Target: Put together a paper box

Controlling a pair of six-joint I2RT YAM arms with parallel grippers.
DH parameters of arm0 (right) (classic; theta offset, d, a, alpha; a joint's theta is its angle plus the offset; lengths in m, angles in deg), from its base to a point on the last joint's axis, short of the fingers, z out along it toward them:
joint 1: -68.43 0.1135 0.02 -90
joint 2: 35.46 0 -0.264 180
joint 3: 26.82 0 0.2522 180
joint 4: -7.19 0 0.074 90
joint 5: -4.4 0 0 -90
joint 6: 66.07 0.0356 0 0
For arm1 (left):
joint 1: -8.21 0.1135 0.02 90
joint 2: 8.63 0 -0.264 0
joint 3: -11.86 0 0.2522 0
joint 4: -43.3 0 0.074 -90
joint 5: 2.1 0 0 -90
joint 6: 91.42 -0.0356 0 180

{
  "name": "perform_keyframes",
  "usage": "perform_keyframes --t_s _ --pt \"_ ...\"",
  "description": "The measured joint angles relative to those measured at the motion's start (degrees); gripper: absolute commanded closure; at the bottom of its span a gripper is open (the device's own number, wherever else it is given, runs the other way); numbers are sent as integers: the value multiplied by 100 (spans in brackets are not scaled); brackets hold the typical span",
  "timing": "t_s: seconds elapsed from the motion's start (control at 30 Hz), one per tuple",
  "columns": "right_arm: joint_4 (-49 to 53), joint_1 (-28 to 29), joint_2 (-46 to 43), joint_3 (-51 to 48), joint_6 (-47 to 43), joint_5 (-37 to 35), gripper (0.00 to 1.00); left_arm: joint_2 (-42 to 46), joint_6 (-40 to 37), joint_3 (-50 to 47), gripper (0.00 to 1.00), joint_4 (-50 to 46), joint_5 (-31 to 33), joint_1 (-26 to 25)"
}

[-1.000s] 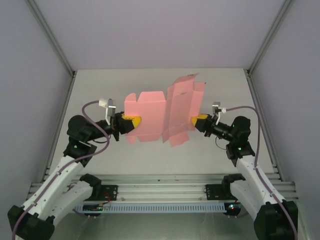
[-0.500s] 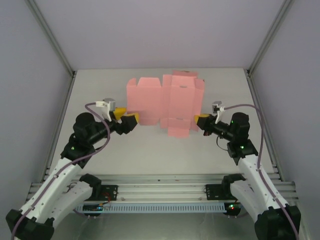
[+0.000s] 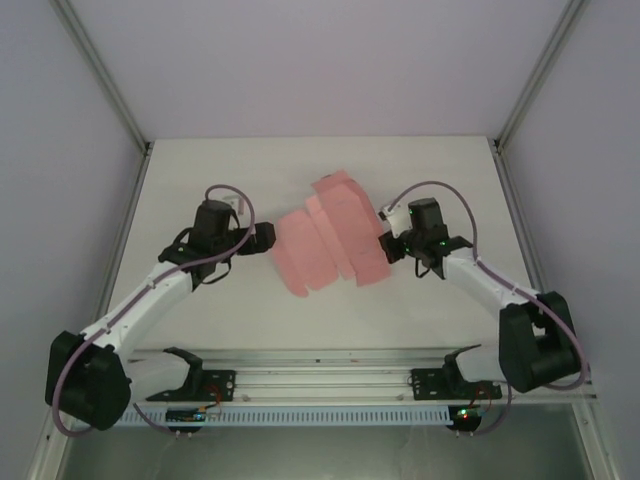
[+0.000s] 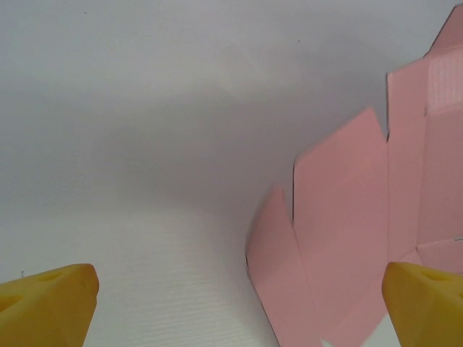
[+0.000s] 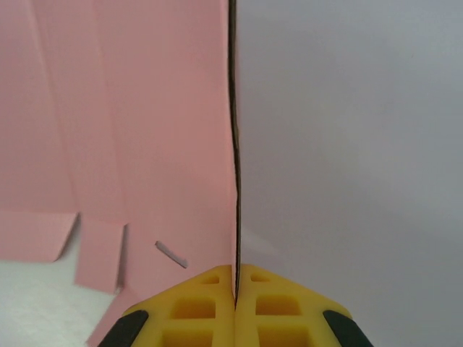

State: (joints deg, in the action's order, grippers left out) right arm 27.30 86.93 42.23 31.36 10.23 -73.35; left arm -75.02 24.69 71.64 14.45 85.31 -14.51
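Right now the box is a flat pink blank with flaps and creases, not yet folded into shape, sitting mid-table between the two arms and turned at a slant, its long side running from upper left to lower right in the top view. The right gripper is clamped on the blank's right edge. Its yellow fingers are pressed together with the thin card caught between them, and the card is seen edge-on as a dark line rising straight up from the tips. To the left of that line the wrist view shows the pink panel with two short flaps and a small slit near the fingers. The left gripper stands wide open just beside the blank's left end and holds nothing. In its wrist view the two yellow fingertips sit at the lower corners, far apart, and the blank's flaps curve up on the right side of the gap — close by the right-hand tip, though whether they touch it I cannot tell. Whether the blank's left end rests on the white table or hangs just above it is also unclear.
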Motion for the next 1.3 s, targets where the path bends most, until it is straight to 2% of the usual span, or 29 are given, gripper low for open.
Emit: perform_keyframes --t_s 0.23,0.43,0.6,0.83,1.07,1.3 --pt "-743 212 844 308 -1545 -1058 100 -358 7 127 0 273 -544 450" --pt "-1655 966 1362 345 -3062 -2109 100 -763 9 424 1 444 -885 476" --pt "-2343 1329 1563 315 -3807 -2579 100 -1237 28 719 0 546 -1139 476" --pt "-3027 1456 1569 127 -4413 -2820 100 -1729 28 1117 0 603 -1362 476" --pt "-3152 1567 1569 122 -4623 -2826 100 -2258 -76 1486 0 857 -1637 470" --pt "-3139 1567 1552 120 -4586 -2789 100 -2868 -529 1897 0 802 -1554 208"
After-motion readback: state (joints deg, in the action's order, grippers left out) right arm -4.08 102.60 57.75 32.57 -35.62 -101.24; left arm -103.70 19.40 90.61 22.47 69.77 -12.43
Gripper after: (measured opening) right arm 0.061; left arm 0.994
